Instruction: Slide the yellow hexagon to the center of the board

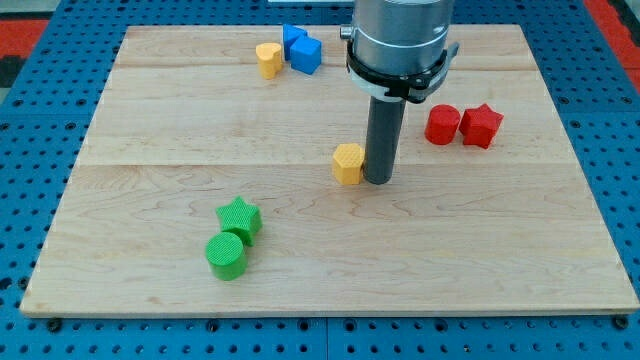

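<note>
The yellow hexagon (348, 163) sits near the middle of the wooden board (150, 150). My tip (378, 181) rests on the board right beside the hexagon, on its right side, touching or almost touching it. The dark rod rises from there to the grey arm at the view's top.
A yellow heart (268, 59) and two blue blocks (301, 48) lie at the view's top. A red cylinder (442, 124) and a red star (481, 125) lie at the right. A green star (239, 217) and a green cylinder (226, 255) lie at the lower left.
</note>
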